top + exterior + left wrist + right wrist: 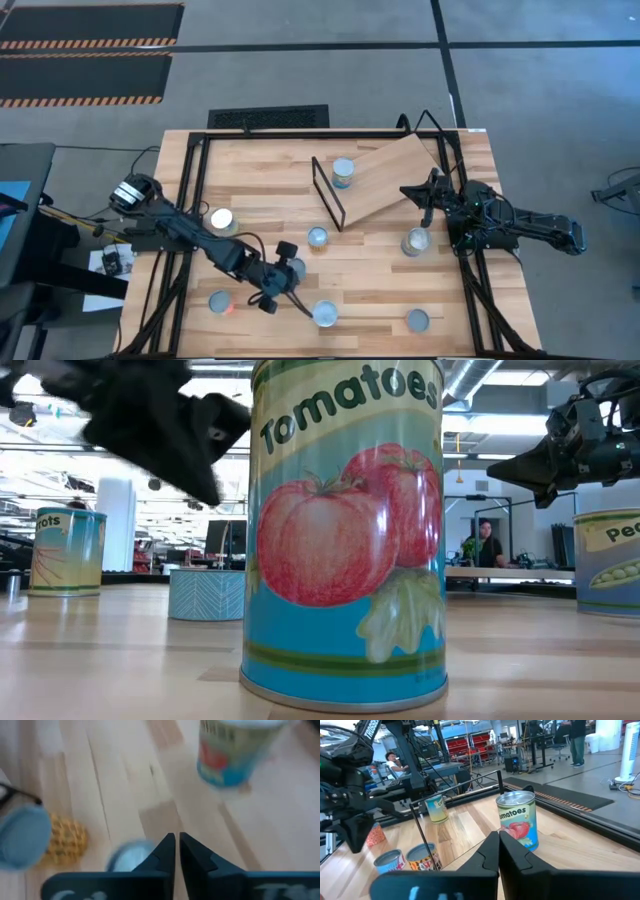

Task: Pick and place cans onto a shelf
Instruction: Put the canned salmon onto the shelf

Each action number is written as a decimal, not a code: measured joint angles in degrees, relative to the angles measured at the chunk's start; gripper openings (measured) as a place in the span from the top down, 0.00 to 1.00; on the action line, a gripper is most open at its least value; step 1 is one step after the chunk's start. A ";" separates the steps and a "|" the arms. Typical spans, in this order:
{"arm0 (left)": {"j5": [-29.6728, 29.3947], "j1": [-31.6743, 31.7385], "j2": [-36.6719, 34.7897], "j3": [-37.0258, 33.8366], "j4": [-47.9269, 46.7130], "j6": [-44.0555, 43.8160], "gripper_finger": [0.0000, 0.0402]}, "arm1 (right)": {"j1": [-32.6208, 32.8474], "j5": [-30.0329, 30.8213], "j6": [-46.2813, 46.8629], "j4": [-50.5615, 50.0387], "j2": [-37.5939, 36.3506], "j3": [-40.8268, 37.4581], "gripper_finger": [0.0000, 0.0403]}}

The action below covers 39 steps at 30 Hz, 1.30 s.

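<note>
Overhead, the shelf (385,178) is seen lying tilted on the table (250,190), one can (343,172) standing on it beside its black wire frame (327,192). The left gripper (283,279) is stretched low over the table well below the shelf, fingers pressed together on nothing, a can (296,268) just beside it. The right gripper (418,192) is held at the shelf's right edge, fingers likewise clenched and empty. Other cans are scattered below the shelf. The low view gives a label: a tomato can (345,535) close up. The right wrist view shows the closed fingers (490,851) and a person (395,762) beyond the table.
</note>
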 joint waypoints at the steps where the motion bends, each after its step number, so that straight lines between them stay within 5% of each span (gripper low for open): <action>1: -0.02 -0.11 0.02 -0.11 -1.20 -0.26 0.93 | 0.00 0.00 0.00 0.02 0.00 0.00 0.95; 12: -1.79 -0.33 0.07 -3.48 -1.36 2.03 0.77 | -0.01 0.00 -0.07 0.07 0.00 0.00 0.95; 39: -4.76 0.12 6.18 -2.52 1.37 6.18 0.99 | 1.99 -0.48 -0.43 1.20 -0.11 0.01 0.94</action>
